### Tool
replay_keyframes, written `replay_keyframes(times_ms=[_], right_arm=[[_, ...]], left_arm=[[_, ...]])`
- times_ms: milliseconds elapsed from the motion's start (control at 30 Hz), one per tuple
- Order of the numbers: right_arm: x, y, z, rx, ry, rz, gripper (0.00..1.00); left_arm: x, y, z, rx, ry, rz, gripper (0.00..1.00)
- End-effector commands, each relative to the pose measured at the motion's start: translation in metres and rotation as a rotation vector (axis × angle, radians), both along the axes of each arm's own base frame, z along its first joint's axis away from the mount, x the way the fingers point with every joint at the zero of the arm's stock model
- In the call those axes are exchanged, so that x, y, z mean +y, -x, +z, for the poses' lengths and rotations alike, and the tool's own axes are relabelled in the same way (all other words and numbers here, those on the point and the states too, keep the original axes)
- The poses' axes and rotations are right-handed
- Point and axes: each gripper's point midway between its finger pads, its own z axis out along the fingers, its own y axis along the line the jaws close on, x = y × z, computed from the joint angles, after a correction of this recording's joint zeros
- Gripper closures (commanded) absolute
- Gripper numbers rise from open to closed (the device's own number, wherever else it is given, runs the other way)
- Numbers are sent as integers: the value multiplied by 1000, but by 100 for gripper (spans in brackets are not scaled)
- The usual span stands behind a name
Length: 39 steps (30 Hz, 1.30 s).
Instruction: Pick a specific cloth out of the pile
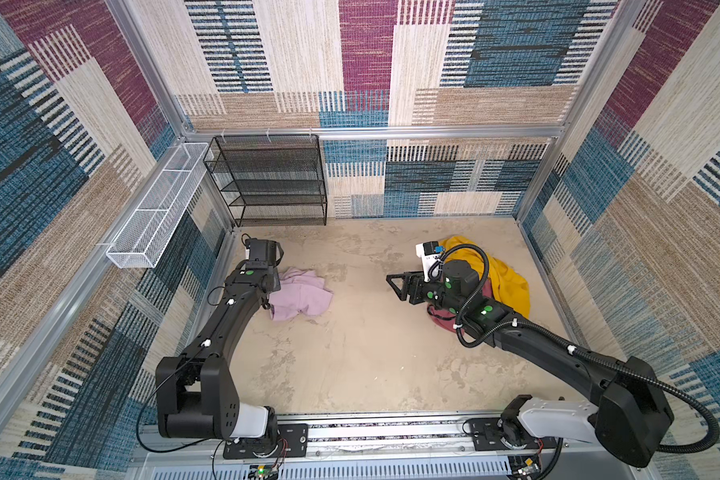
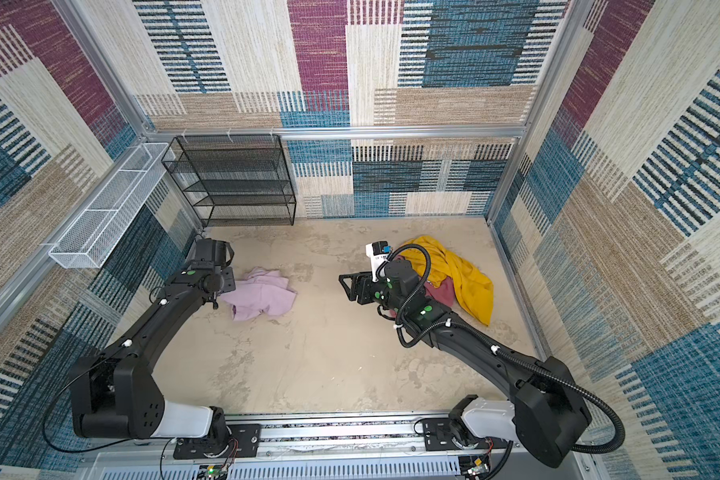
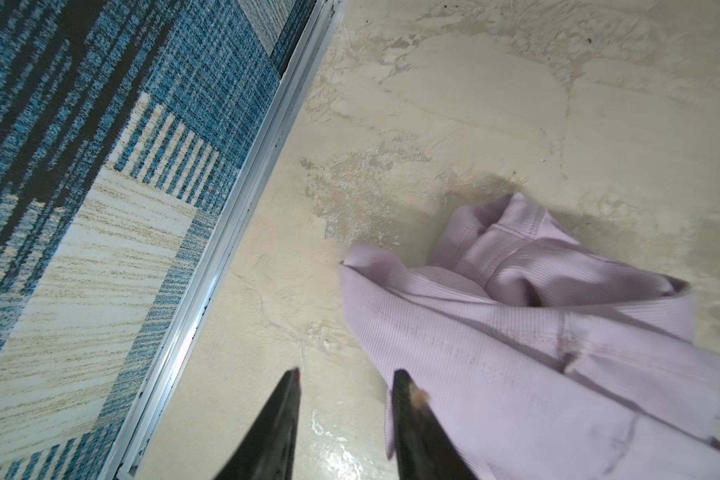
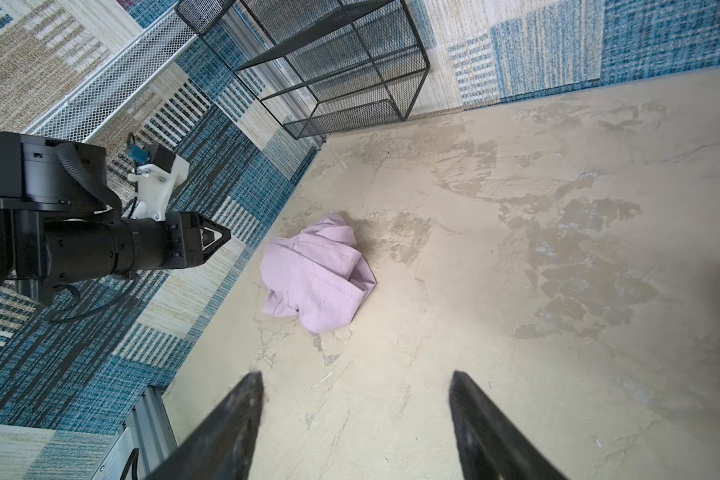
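The cloth, pale lilac-pink ribbed knit, lies crumpled on the beige floor at the left, apart from the pile. In the left wrist view my left gripper is open over bare floor, and the cloth lies well below, off to the outer side of one finger. The pile sits at the right, a mustard-yellow garment over a rose-red one, partly hidden by my right arm. My right gripper is open and empty above the floor, facing the cloth.
A black mesh shelf rack stands at the back left corner. A white wire basket hangs on the left wall. An aluminium rail runs along the left wall's foot, close to my left gripper. Patterned walls enclose the floor.
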Motion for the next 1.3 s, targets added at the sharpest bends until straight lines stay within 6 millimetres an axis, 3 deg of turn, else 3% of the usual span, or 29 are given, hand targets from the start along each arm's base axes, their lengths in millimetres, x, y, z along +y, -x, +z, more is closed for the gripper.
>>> replay_keyframes(times_ms=[0,167,333,500,600,733,933,1267], right_arm=[[1,-2,8,-17,-14,-4,27],[-5,-6,13,-45,7,-38,26],[-12,-4,18,-56,14,-62,26],[-27,0,16,-70,24,-115,25],[-34,3,18,-78,34,-137,24],[-42,10,19,-83,33,-150,23],[-47,17,1,-47,34,-156,23],[-40,14,-2,-43,30,-130,23]], left_arm=[[-11,-3,13,-51,65,-13,60],[-60,-7,18,-63,141,-147,63],[-127,-9,16,-38,107,-324,63],[-200,-3,-5,26,132,-514,64],[-223,3,-21,70,117,-572,64],[-236,7,-44,131,108,-600,65],[-251,20,-76,223,92,-654,65],[-226,8,-97,277,-59,-560,63]])
